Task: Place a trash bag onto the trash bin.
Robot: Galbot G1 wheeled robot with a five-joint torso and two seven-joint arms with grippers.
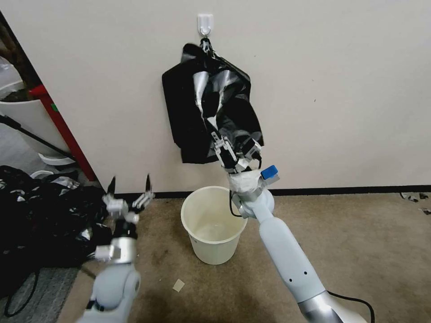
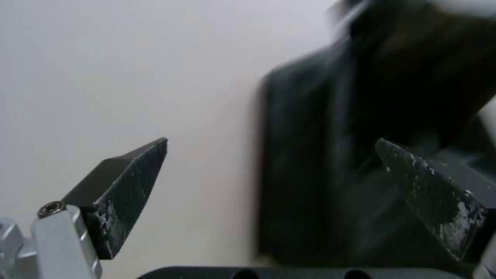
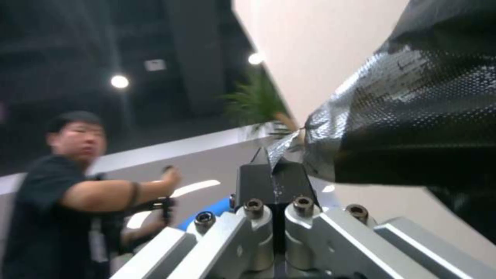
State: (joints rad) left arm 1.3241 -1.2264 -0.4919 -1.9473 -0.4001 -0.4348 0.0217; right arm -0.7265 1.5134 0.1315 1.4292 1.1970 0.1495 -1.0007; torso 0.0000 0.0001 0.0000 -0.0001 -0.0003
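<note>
You see the trash bag only as a dark blur at right, its upper part cut by the frame edge.

The glossy black trash bag hangs crumpled against the wall, directly above the upright, open cream-white trash bin on the floor.

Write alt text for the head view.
The right gripper pinches the black trash bag hanging from a wall hook, above the cream trash bin on the floor. The left gripper moves, open, left of the bin.
</note>
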